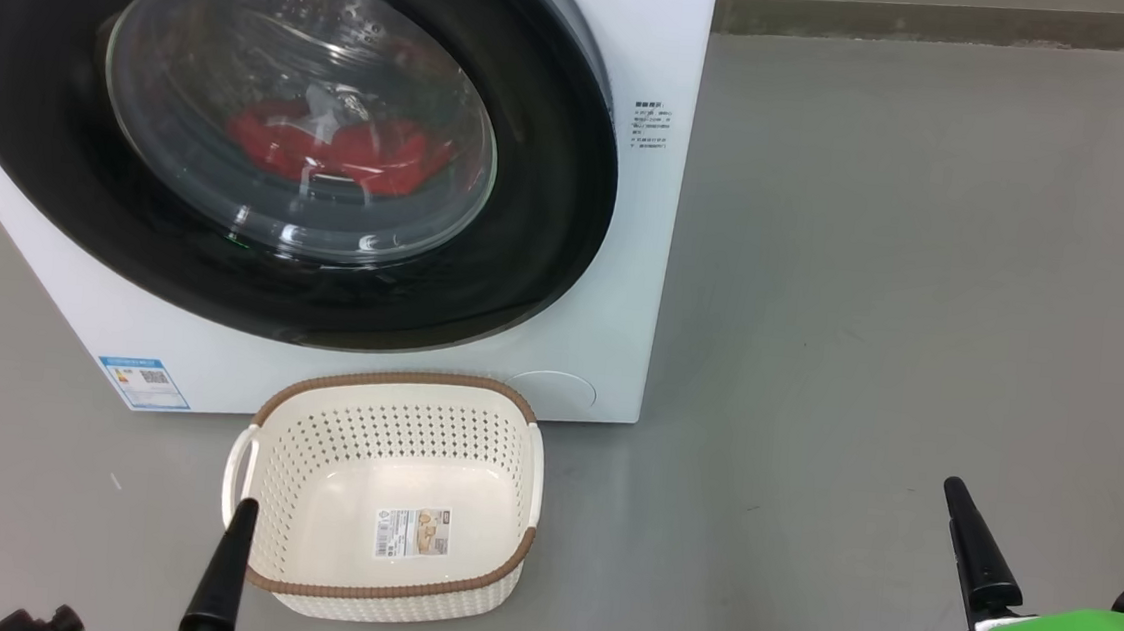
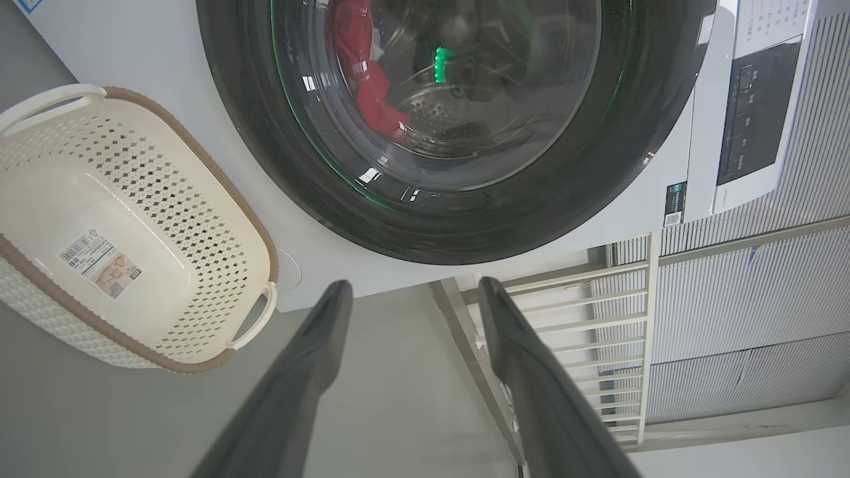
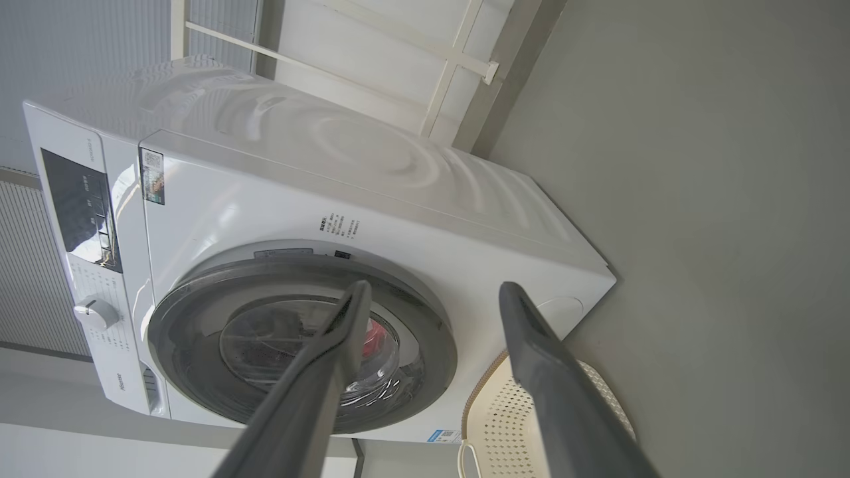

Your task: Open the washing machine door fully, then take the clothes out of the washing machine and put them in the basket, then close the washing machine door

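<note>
Ideally the right gripper (image 3: 431,285), spread and empty like the left gripper (image 2: 412,285), should hook the shut washing machine door (image 1: 26,113) rim ahead, pulling steadily.

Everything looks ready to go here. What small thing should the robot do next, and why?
Probably bring the right gripper up to the black rim of the washing machine door. The door covers the drum, the clothes lie behind its glass and the basket in front is empty. Both this gripper and the left gripper are open, holding nothing, apart from the machine.
</note>
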{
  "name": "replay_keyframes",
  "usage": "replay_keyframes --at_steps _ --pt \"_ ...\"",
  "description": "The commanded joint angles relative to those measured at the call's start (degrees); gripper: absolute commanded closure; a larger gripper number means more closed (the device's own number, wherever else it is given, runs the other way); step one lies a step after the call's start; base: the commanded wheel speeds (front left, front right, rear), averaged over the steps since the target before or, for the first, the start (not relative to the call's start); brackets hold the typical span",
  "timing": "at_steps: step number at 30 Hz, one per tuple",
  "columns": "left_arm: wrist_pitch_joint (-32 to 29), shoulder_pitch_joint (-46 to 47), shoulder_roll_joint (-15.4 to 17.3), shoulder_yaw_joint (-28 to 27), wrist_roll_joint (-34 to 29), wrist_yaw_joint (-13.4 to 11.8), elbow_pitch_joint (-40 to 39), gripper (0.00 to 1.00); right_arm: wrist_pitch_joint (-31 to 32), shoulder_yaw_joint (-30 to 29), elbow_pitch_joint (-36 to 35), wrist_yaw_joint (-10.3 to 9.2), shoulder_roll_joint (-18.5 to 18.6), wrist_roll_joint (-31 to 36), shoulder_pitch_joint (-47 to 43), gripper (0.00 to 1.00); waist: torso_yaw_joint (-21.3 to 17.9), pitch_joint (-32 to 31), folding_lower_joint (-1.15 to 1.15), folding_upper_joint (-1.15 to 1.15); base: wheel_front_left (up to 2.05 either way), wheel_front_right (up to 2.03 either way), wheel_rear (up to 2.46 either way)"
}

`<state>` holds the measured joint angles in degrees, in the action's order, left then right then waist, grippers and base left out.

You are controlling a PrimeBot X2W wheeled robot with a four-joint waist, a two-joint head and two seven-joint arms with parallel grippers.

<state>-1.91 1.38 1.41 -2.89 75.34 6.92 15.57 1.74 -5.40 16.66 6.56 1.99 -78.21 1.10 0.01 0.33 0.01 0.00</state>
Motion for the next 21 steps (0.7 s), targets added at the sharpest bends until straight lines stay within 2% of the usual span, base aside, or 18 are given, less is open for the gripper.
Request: replay_keyframes --at_steps 1,21 --pt "0.4 0.7 0.8 -0.3 -1.8 -0.3 -1.9 0.0 -0.6 0.4 -1.8 0.3 1.0 1.5 0.5 0.0 0.0 0.0 -0.01 0.0 0.0 0.0 0.0" --pt "3.9 0.2 0.9 1.8 -18.6 -2.7 -3.1 0.0 -3.9 2.7 -2.8 0.43 2.1 18.1 -0.1 0.0 -0.1 0.3 -0.01 0.0 0.0 0.0 0.0"
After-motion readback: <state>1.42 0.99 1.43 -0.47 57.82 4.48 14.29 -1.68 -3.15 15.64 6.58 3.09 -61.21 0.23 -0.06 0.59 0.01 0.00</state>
